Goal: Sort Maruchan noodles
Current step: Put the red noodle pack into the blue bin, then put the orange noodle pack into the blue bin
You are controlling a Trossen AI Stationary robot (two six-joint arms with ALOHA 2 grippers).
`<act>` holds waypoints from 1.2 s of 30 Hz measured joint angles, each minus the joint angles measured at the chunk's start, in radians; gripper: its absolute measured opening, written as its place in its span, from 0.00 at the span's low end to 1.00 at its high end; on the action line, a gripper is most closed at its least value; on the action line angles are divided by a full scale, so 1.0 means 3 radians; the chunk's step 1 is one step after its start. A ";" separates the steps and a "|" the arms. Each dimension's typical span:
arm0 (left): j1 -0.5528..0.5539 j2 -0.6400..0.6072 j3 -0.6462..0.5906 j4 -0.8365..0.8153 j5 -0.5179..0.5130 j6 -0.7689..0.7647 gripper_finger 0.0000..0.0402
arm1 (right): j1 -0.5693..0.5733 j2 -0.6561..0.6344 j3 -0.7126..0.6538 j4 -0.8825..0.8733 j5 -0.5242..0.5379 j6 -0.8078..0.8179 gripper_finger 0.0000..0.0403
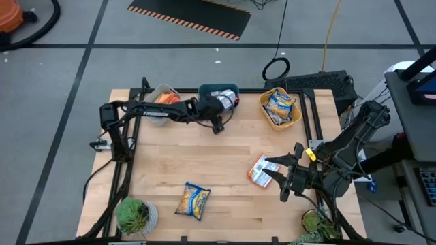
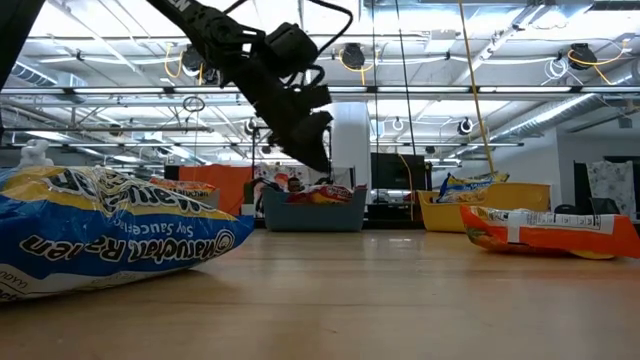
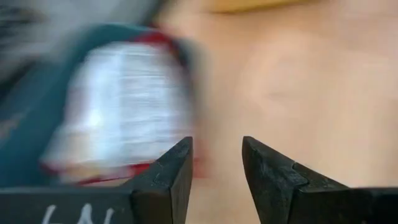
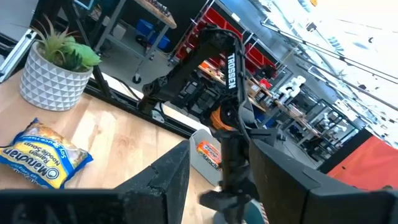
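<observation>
My left gripper [image 1: 217,126] [image 3: 216,163] is open and empty, held above the table just in front of the teal tub [image 1: 219,90]. A silver-white and red packet [image 3: 124,106] lies in that tub. My right gripper [image 1: 274,173] [image 4: 221,180] is open and empty, raised beside a silver-white and red packet [image 1: 259,170] [image 2: 550,230] that lies flat on the table. A yellow and blue packet [image 1: 193,201] [image 4: 40,162] lies flat near the front edge. The grey tub [image 1: 163,94] holds an orange packet. The yellow tub [image 1: 280,109] holds yellow and blue packets.
Two potted plants stand at the front corners, one on the left [image 1: 133,214] and one on the right [image 1: 317,221]. The three tubs line the far edge. Bare wood [image 1: 204,156] lies between the arms.
</observation>
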 joint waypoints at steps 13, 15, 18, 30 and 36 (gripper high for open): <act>0.0176 0.0271 -0.0004 0.0119 0.0031 0.0207 0.36 | -0.0006 0.0000 0.0001 0.0150 -0.0010 0.0001 0.40; 0.0230 0.0286 -0.0003 0.0105 -0.0136 0.0207 0.36 | -0.0006 -0.0001 0.0001 0.0152 -0.0010 -0.0001 0.40; 0.0297 0.0278 -0.0007 0.0018 -0.0559 0.0170 0.36 | -0.0006 0.0000 0.0001 0.0151 -0.0010 -0.0004 0.40; 0.0093 -0.0056 -0.0001 -0.0344 -0.1221 -0.0021 0.36 | -0.0006 -0.0001 0.0001 -0.0051 -0.0011 0.0176 0.40; -0.0334 -0.0409 -0.0001 -0.1052 -0.0997 -0.0266 0.36 | -0.0041 -0.0001 0.0001 -0.0019 -0.0013 0.0511 0.40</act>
